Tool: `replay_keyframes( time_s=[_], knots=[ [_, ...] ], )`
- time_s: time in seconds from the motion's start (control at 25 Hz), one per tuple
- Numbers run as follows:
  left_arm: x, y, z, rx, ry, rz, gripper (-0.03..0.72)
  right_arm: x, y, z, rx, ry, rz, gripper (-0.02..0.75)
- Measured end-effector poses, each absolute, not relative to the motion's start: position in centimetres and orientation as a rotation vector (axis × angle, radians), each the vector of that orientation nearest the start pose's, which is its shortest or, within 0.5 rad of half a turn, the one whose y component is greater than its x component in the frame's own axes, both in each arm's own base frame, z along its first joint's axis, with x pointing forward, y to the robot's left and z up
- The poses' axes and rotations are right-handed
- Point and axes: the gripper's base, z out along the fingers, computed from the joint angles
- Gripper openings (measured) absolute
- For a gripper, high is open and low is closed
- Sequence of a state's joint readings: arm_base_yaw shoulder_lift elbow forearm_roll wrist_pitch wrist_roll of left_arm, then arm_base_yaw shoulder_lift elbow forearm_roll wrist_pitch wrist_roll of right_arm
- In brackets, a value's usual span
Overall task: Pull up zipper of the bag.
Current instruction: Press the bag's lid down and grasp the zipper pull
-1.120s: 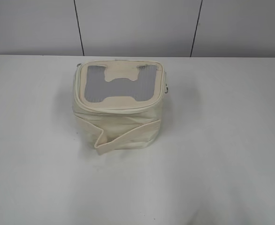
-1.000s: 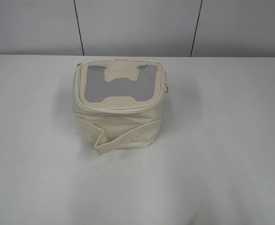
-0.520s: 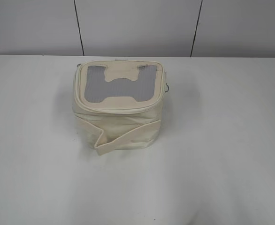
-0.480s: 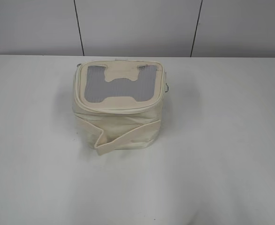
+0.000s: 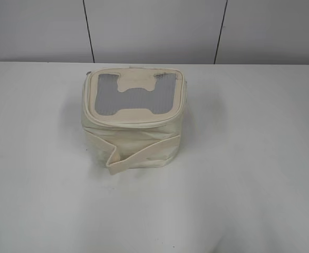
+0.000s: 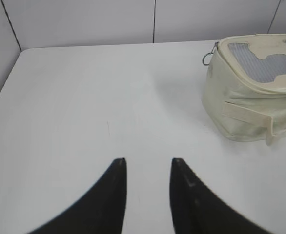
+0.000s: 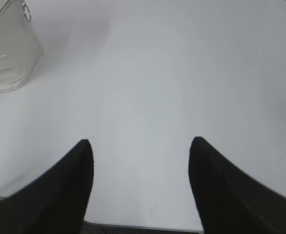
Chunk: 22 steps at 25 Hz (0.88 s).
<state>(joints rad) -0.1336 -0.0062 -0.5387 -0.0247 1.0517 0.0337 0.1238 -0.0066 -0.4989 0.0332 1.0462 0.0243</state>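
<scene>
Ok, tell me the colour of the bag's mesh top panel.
Grey, in an H shape with cream cloth around it; clearest in the exterior view.

Matt cloth bag on a smooth matt white table

The bag (image 5: 133, 124) looks like cream woven cloth, matt and softly creased on its side walls; its top panel (image 5: 136, 97) is grey mesh with a fine grid texture, H-shaped and bordered by smooth cream cloth. A flat cream fabric strap (image 5: 144, 153) crosses the bag's side. The zipper (image 6: 207, 57) at the bag's top rim ends in a thin silver metal ring with a slight shine. Under the bag, the table (image 5: 249, 184) is white, smooth and matt. The left gripper (image 6: 148, 163) and right gripper (image 7: 140, 146) have black, smooth, matt fingers, seemingly plastic.
</scene>
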Motion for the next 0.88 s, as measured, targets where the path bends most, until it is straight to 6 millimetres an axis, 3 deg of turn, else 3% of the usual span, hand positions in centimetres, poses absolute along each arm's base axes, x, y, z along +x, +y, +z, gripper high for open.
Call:
replay_keyframes(
  time_s=[0.2, 0.36, 0.48, 0.68, 0.88],
  knots=[
    [-1.0, -0.1, 28.9, 0.168, 1.984, -0.094, 0.24, 0.6, 1.3, 29.1, -0.16, 2.041, 0.25, 0.485],
    [-1.0, -0.1, 28.9, 0.168, 1.984, -0.094, 0.24, 5.4, 3.1, 30.9, -0.3, 2.097, 0.352, 0.485],
    [-1.0, -0.1, 28.9, 0.168, 1.984, -0.094, 0.24, 11.4, 4.6, 31.8, -0.4, 2.086, 0.419, 0.485],
    [-1.0, 0.0, 28.9, 0.168, 1.984, -0.092, 0.24, 24.2, 7.9, 30.9, -0.583, 2.103, 0.568, 0.485],
    [-1.0, 0.0, 28.9, 0.168, 1.984, -0.091, 0.24, 35.9, 13.4, 29.7, -0.857, 2.039, 0.722, 0.485]
  ],
)
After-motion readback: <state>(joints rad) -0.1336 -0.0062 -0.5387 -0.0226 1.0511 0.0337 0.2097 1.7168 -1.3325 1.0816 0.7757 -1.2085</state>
